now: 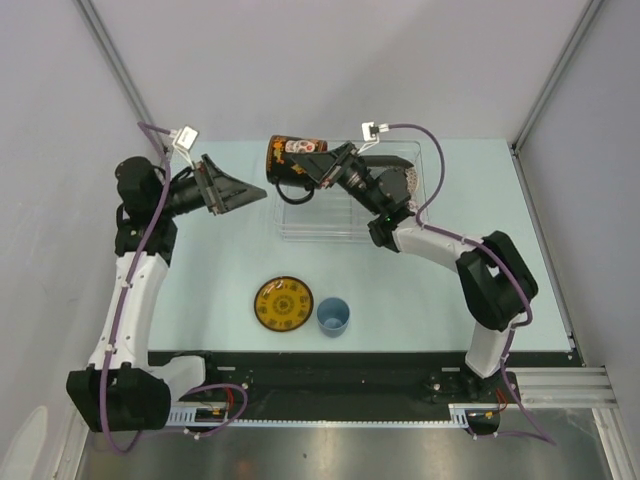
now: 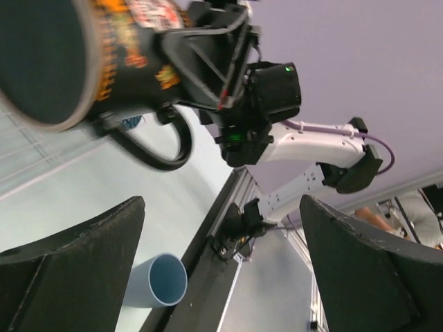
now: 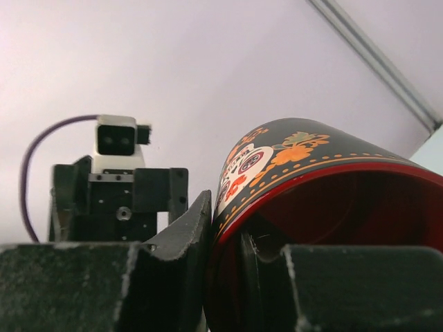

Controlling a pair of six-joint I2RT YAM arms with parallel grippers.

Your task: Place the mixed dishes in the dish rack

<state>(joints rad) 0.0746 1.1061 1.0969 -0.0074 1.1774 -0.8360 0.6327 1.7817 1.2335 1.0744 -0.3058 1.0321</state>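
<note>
My right gripper [image 1: 318, 166] is shut on the rim of the dark red-lined mug [image 1: 292, 160], one finger inside and one outside. It holds the mug on its side in the air over the left end of the clear dish rack [image 1: 320, 226]. The right wrist view shows the mug [image 3: 311, 166] pinched in the gripper [image 3: 225, 242]. My left gripper [image 1: 240, 190] is open and empty, just left of the mug, facing the mug's base [image 2: 41, 62]. The yellow-brown saucer [image 1: 283, 304] and the light blue cup [image 1: 334, 317] sit on the table in front of the rack.
A dark patterned dish [image 1: 400, 184] lies in the rack's right part, mostly hidden by the right arm. The light blue cup [image 2: 158, 280] lies near the table's black front rail [image 2: 208, 263]. Grey walls enclose the table.
</note>
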